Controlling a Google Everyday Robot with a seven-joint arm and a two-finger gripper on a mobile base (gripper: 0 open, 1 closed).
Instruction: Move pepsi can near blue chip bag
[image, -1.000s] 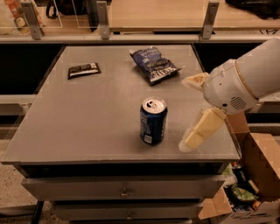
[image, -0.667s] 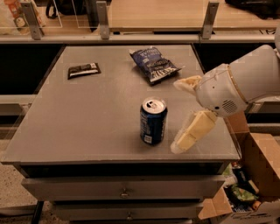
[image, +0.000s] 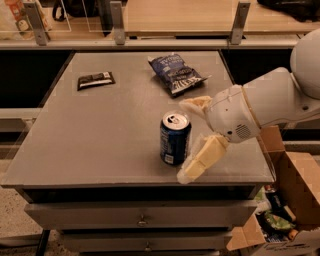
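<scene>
Seeing my gripper (image: 185, 140) spread wide, just beside the pepsi can (image: 174, 138).
The blue chip bag (image: 175, 73) lies farther back, apart.

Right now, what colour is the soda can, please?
The small metal soda can is dark blue, silver-topped, in camera view; the tool is beside it.

pepsi can (image: 175, 137) front-centre | blue chip bag (image: 176, 74) behind | tool (image: 188, 140) right of can

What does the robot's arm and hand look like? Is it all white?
Mostly! The arm is a fat, smooth white tube with a round wrist and a little patch of tiny dots. The gripper, just right of the pepsi can, has two flat, cream-coloured fingers. No cables or stickers show.
</scene>
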